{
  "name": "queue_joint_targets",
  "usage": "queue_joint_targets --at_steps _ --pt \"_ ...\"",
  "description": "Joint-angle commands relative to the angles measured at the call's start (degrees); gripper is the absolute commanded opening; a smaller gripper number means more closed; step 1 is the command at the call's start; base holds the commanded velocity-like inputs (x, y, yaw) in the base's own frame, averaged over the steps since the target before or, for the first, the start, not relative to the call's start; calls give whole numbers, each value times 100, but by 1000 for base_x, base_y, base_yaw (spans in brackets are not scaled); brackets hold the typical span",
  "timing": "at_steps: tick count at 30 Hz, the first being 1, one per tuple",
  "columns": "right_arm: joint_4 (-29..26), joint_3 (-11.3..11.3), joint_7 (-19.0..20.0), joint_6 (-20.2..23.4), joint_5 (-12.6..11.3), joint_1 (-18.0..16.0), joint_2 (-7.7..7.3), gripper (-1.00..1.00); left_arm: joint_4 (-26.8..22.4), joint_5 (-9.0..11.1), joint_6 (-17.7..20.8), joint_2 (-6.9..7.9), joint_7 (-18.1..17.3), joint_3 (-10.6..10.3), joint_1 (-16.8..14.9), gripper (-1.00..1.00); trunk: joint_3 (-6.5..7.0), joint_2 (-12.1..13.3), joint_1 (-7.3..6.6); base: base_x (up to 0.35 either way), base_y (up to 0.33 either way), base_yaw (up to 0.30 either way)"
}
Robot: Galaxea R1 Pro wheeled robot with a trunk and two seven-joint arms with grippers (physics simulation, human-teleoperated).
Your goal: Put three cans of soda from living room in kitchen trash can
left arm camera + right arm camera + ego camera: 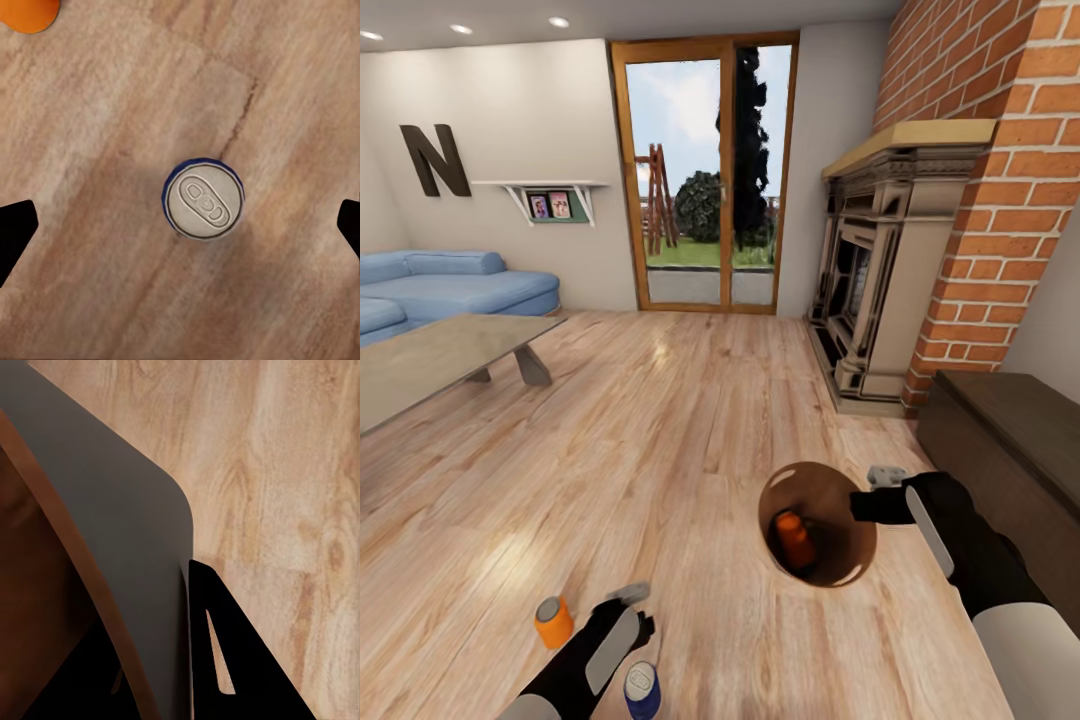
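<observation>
Wood-plank flooring of the living room, with a blue corner sofa (455, 290), a grey low table (440, 355), a brick fireplace (880, 270) and a wood-framed glass door (705, 175) behind the working area. The left gripper (180, 229) hangs over the dark blue soda can (203, 198), which stands upright on the floor, silver top facing the wrist camera. Its long axis runs roughly along the gripper's line of approach, and the can sits about centred in the gap, slightly nearer one finger than the other. Both dark fingertips (15, 232) show at opposite edges of the left wrist view, well apart from the can — the jaws are spread wide and hold nothing. A descent along the can's axis looks like what the coming grasp calls for.

One bright orange soda can (553, 621) stands on the floor beside the left arm, outside the jaws; a second orange can (794, 538) lies inside the trash can (855, 575), leaning against its brown inner wall. The right gripper (872, 500) is at the bin's rim — one finger (232, 660) lies against the grey outer wall, the other seemingly inside, so the jaws appear clenched on the rim.

Hard to read: the inner finger is lost in shadow, and the blue can's body is cut off at the head view's edge.
</observation>
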Motion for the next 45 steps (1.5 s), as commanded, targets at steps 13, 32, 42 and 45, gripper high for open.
queue_joint_targets --at_steps 13,32,42,45 --pt "-379 -40 58 13 -185 55 -101 -100 83 -95 310 -145 384 -485 -349 100 -110 -7 12 10 -4 -24" --pt "-1433 -5 70 13 -664 450 -389 -100 484 -164 235 11 -167 -483 -522 100 -531 -32 61 0 0 -80" --pt "-1495 -13 70 13 -684 452 -403 -100 512 -174 55 81 -295 -490 -638 100 -753 -46 87 0 0 0" --pt "-1497 -17 70 13 -687 452 -403 -100 523 -177 42 81 -328 -494 -642 100 -819 -50 95 0 0 0"
